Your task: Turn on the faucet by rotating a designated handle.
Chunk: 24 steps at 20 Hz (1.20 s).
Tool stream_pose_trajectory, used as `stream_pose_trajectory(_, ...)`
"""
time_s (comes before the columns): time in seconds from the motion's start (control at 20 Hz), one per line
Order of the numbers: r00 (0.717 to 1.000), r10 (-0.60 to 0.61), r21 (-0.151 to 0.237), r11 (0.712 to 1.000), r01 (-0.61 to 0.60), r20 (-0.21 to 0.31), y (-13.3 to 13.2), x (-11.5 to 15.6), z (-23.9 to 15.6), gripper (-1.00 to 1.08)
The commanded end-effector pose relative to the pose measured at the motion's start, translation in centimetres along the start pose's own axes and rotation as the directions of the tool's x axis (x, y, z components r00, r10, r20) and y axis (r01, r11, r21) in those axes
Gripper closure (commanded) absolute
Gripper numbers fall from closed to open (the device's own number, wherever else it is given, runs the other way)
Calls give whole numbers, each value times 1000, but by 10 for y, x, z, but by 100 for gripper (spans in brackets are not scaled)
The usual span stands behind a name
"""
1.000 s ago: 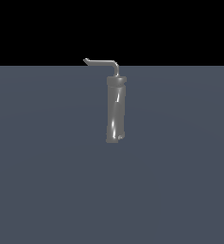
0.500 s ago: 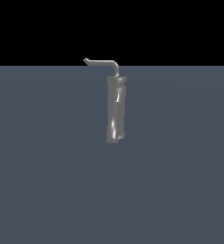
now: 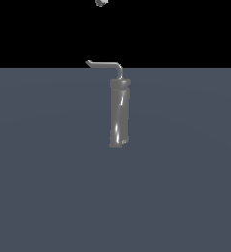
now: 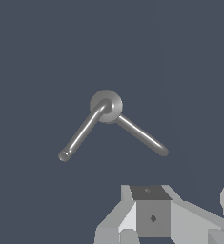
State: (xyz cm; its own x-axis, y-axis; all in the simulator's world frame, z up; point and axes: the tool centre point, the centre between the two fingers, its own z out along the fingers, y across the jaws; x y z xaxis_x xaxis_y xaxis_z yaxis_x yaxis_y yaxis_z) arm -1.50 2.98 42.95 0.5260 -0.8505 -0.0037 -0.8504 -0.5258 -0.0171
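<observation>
The faucet (image 3: 120, 113) is a tall, glossy dark-grey cylinder standing on the grey floor in the middle of the exterior view. The handle (image 3: 105, 63), a thin light-grey bent rod, runs from its top toward the exterior view's left and ends in a small upturned tip. Only a small light-grey bit of my gripper (image 3: 101, 2) shows at the top edge, well above the handle. In the wrist view the faucet's round top (image 4: 106, 106) is seen from above, with two thin rods spreading from it (image 4: 80, 136). The gripper's body (image 4: 151, 217) fills the lower edge; its fingertips are hidden.
A flat grey floor (image 3: 48, 187) spreads around the faucet. Above its far edge there is only black background. Nothing else stands near the faucet.
A small piece of my gripper has come into the exterior view at the top edge, above the handle. The faucet and handle have not moved.
</observation>
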Motion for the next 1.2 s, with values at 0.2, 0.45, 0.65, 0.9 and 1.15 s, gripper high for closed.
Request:
stream_pose_trajectory(0.2,987,161,-3,987,-161,2,-34,11,28,108)
stream_pose_trajectory(0.45,960,281,-6,960,-281,1,-59,18,52,108)
stream_pose_trajectory(0.65,928,373,-9,928,-373,-1,-77,22,72,108)
stream_pose_trajectory(0.9,882,472,-11,881,-472,-5,-98,27,97,108)
stream_pose_trajectory(1.15,842,539,-11,842,-539,-9,-111,30,116,108)
